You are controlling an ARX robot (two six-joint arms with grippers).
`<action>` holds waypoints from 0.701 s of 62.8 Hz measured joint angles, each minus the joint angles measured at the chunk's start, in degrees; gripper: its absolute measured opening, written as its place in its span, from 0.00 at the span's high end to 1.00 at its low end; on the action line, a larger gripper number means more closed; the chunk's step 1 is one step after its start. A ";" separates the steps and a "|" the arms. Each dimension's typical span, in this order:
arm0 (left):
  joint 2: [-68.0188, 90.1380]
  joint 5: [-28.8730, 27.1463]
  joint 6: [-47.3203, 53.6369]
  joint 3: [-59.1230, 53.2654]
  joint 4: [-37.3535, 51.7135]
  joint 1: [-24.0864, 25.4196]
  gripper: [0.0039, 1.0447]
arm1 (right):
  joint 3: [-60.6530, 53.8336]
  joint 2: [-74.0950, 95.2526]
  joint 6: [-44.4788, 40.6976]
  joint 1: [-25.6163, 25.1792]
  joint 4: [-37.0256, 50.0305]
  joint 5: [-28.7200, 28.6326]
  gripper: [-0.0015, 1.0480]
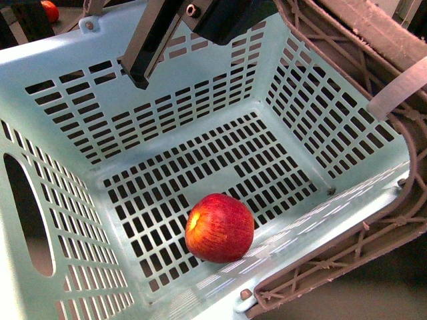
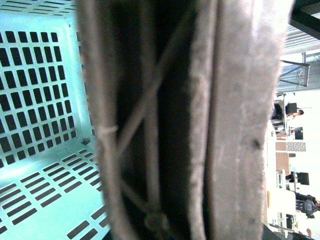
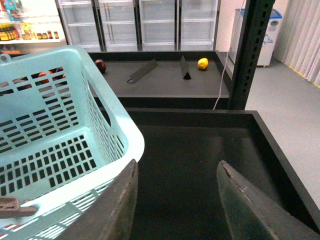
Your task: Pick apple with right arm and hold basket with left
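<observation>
Apple (image 1: 219, 228) lies at the basket's (image 1: 60, 120) 6 o'clock. Right gripper (image 3: 177, 167) gapes, empty. Handle (image 2: 150, 125) hides the left gripper, so I cannot tell its state.

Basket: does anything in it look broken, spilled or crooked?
Nothing broken or spilled. The basket looks slanted in the front view, and the apple lies on its side close by one wall, off centre.

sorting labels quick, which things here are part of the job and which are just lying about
Job: round bright red apple; pale mint-blue slotted plastic basket with brown latticed handle.
Lying about: small yellow lemon; small dark red fruit; black shelf dividers.
</observation>
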 joint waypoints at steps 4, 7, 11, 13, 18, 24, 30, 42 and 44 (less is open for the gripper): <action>0.00 0.04 -0.04 0.00 0.00 0.00 0.86 | 0.00 -0.02 0.00 0.00 0.00 0.00 0.38; 0.00 0.02 -0.04 0.00 0.00 0.00 0.86 | 0.00 0.00 0.00 0.00 0.00 0.00 0.32; 0.00 0.00 -0.02 0.00 0.00 0.00 0.86 | 0.00 0.00 0.00 0.00 0.00 0.00 0.22; 0.00 -0.02 -0.02 0.00 0.00 0.00 0.86 | 0.00 0.00 0.00 0.00 0.00 0.00 0.15; 0.00 -0.02 0.02 0.00 0.00 0.00 0.86 | 0.00 -0.02 0.02 0.00 0.00 0.00 0.07; 0.00 -0.02 -0.04 0.00 0.00 0.00 0.86 | 0.00 0.00 0.02 0.00 0.00 0.00 0.09; 0.00 -0.02 -0.02 0.00 0.00 0.00 0.86 | 0.00 0.00 0.02 0.00 0.00 0.00 0.08; 0.00 0.00 -0.02 0.00 0.00 0.00 0.86 | 0.00 -0.02 0.00 0.00 0.00 0.00 0.08; 0.00 0.00 -0.02 0.00 0.00 0.00 0.86 | 0.00 -0.02 0.00 0.00 0.00 -0.02 0.08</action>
